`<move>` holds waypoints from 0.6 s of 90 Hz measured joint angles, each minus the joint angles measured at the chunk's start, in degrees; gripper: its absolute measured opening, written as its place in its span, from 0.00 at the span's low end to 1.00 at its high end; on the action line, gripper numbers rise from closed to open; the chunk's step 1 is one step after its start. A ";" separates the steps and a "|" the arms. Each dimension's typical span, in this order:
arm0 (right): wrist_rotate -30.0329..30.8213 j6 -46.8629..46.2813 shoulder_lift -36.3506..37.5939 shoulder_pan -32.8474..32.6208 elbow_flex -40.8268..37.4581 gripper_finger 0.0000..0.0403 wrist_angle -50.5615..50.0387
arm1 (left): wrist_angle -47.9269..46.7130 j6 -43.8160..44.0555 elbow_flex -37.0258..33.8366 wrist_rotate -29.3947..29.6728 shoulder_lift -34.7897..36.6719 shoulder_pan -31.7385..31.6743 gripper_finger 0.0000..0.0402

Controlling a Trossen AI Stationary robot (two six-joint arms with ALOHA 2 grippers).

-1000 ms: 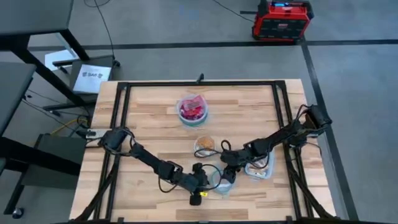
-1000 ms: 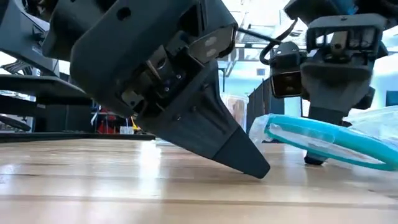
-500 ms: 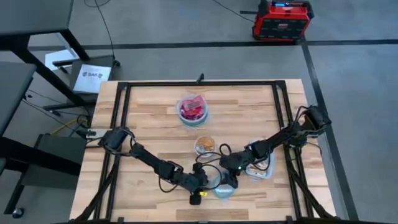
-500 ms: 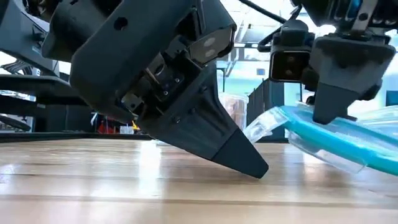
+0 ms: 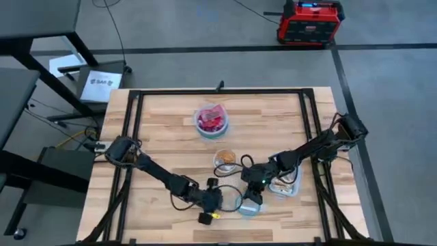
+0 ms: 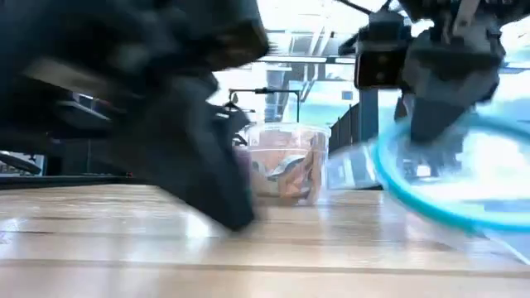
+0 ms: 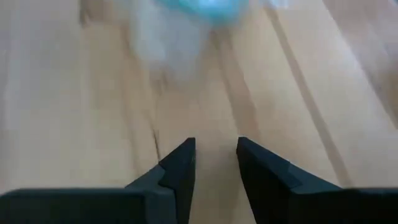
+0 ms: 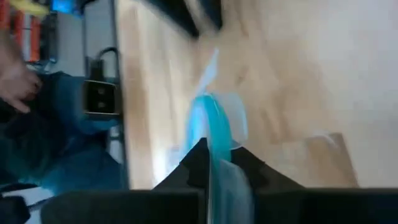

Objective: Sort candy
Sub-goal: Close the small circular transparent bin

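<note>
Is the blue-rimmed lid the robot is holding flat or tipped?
Tipped. The right gripper pinches the lid's rim, and the low view shows that rim slanted above the table.

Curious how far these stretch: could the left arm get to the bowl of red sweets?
Probably yes: bare wood lies between the left tool and the red candy bowl. The orange candy bowl sits beside that path; the right tool grips a blue-rimmed lid elsewhere.

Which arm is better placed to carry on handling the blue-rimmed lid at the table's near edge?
Right. The right pincer is shut on the blue-rimmed lid's rim and tilting it, while the left pincer holds nothing and points at bare table.
</note>
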State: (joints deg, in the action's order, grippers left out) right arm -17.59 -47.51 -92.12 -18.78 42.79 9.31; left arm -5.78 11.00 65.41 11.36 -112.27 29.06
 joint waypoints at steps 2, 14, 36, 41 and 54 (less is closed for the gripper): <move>-0.49 0.01 1.00 0.31 0.32 0.02 -0.48 | -1.99 -0.23 0.00 0.07 1.11 0.30 0.27; -1.67 0.78 6.60 3.63 2.05 0.02 -1.66 | -13.07 -1.11 -0.20 2.22 7.90 1.60 0.27; -1.84 4.97 8.36 16.50 6.48 0.02 -1.33 | -17.37 -1.04 -5.03 14.81 22.74 2.32 0.27; -2.96 5.02 6.21 19.98 7.36 0.02 -1.42 | -15.30 -0.72 -7.28 16.70 26.27 1.93 0.27; -12.98 4.53 -0.60 27.95 8.41 0.02 -1.20 | -10.82 2.43 -14.82 17.55 33.59 0.37 0.27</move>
State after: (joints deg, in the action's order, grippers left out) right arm -30.58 -42.98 -92.71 9.17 51.20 8.10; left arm -16.60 13.43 50.59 28.91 -78.68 29.43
